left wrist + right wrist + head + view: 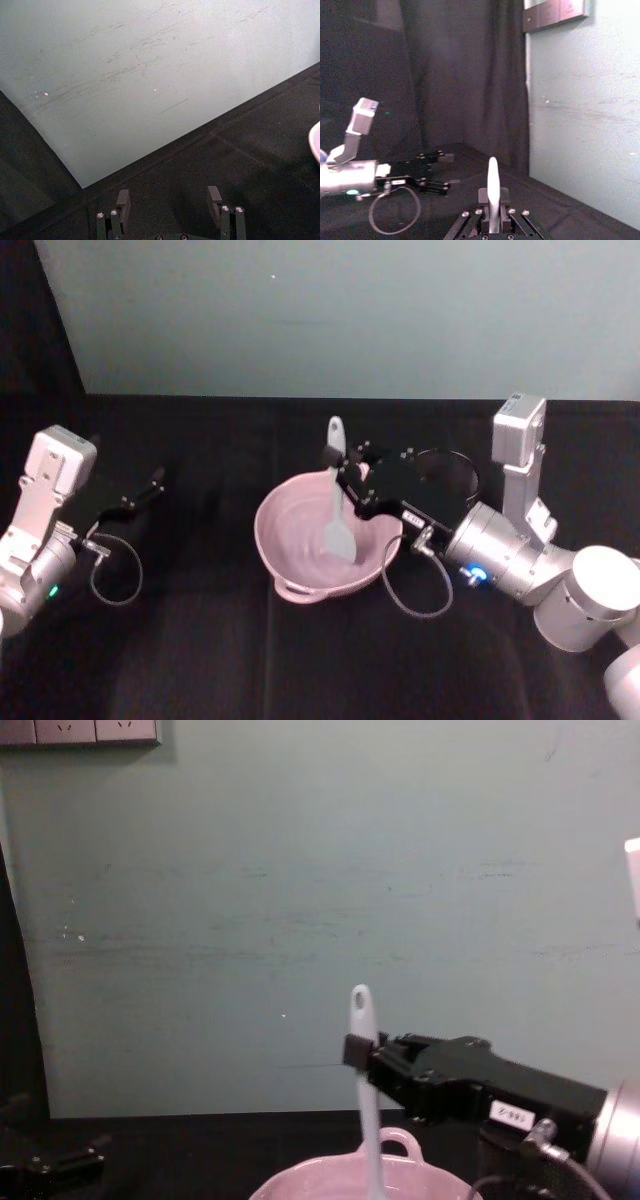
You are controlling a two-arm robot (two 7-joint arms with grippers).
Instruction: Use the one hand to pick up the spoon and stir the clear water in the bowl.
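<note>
White spoon gripped by right pincer | head sunk in bowl below it | left pincer parked well leftward, agape

A black, cloth-covered counter spreads beneath the left jaws and the right jaws. A pale green wall, faintly scratched, rises ahead of the left jaws and alongside the right jaws. A black wire cup sits on the counter just beside the base of the right jaws, toward the wall. A white socket plate is set high above them. A black curtain hangs ahead of the right jaws.
</note>
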